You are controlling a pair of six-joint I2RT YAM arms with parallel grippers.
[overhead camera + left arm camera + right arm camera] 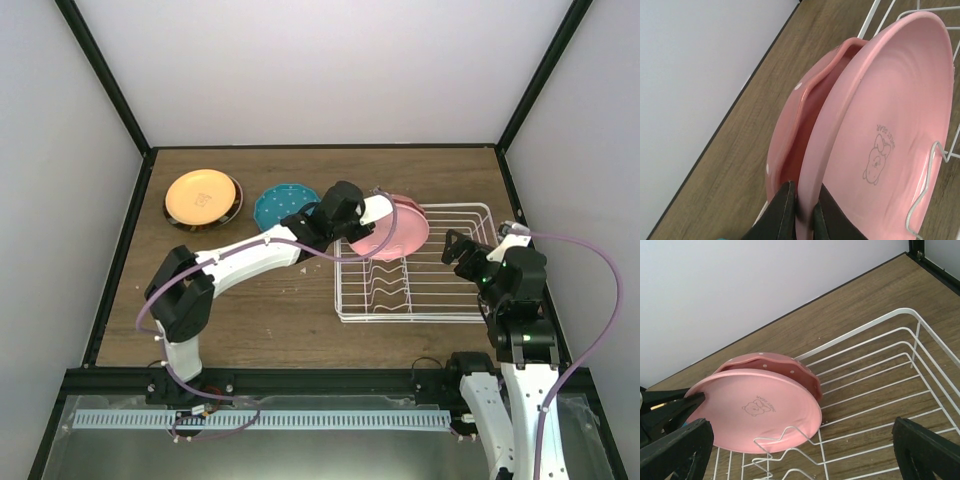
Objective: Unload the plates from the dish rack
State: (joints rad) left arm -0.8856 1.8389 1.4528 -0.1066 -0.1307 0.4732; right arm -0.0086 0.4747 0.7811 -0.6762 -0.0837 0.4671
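Jaws clamped on the rim of the front pink plate point(890, 125), we see the left gripper point(802, 207) at the dish rack point(410, 318)'s far left corner, the right gripper point(462, 252) spread wide over its right side.

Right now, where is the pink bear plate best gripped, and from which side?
The bear plate stands tilted on edge, so take its thin rim from the rack's left side, where no wires cover it; the left pincer pinches it there.
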